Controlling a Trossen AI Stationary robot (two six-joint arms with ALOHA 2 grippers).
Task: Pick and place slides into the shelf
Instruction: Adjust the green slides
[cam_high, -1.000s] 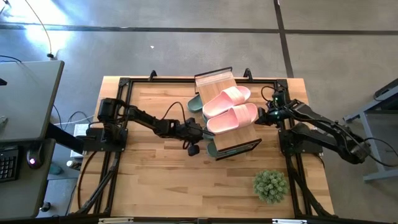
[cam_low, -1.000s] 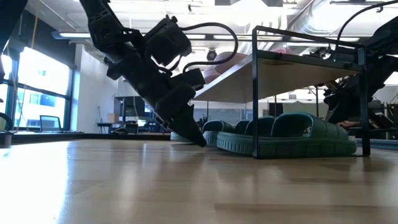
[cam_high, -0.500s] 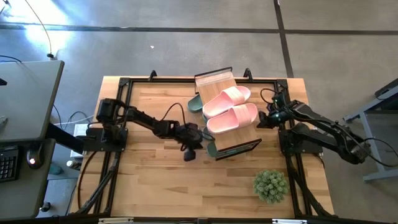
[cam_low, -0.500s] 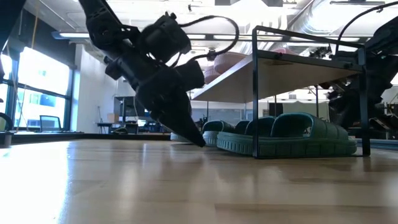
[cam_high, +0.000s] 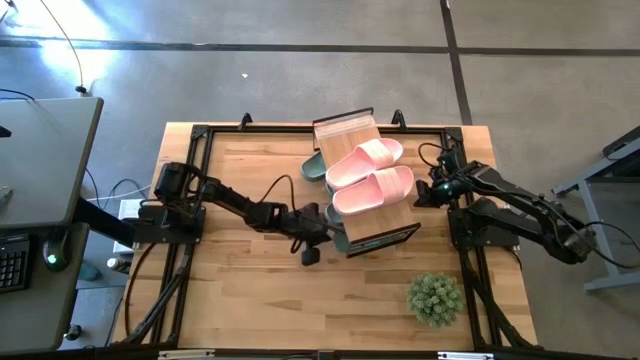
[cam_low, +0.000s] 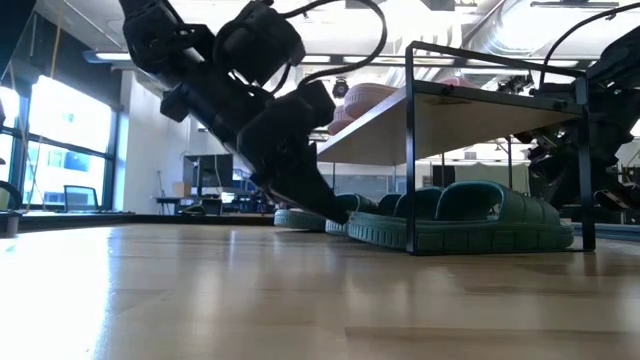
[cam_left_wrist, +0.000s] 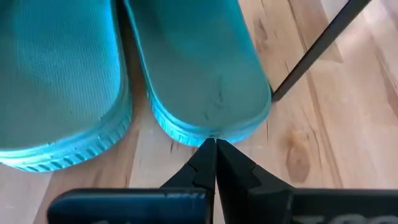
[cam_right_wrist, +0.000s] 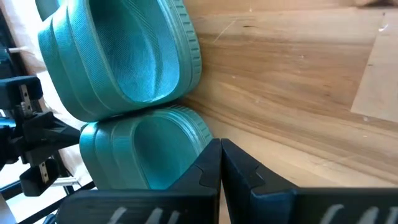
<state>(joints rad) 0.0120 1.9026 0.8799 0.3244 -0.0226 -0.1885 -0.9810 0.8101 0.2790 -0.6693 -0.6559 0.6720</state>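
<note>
The shelf stands mid-table, and two pale pink slides lie on its top panel. Green slides lie on the table beneath it. Two of them show in the left wrist view, heel ends near: one straight ahead of the fingers and another beside it. My left gripper is shut, low at the shelf's left side, its tip at that first slide's heel. My right gripper is shut at the shelf's right side, beside the strap ends of two green slides. My left gripper touches the heel rim of the green slide with the tips of its shut fingers. The fingers slant down from the table's left, in line with the slide's length. The slide lies flat on the table under the shelf. My right gripper's shut tip lies close to a green slide's rim; I cannot tell whether it touches.
A black leg of the shelf stands on the table just beside the slide that I touch. A small potted plant sits near the table's front right corner. Bare wood lies at the front left.
My left gripper has swung toward the table's near edge. Its shut tip has gone from the bare table beside the green slides to the heel of one. My right arm has kept its place.
</note>
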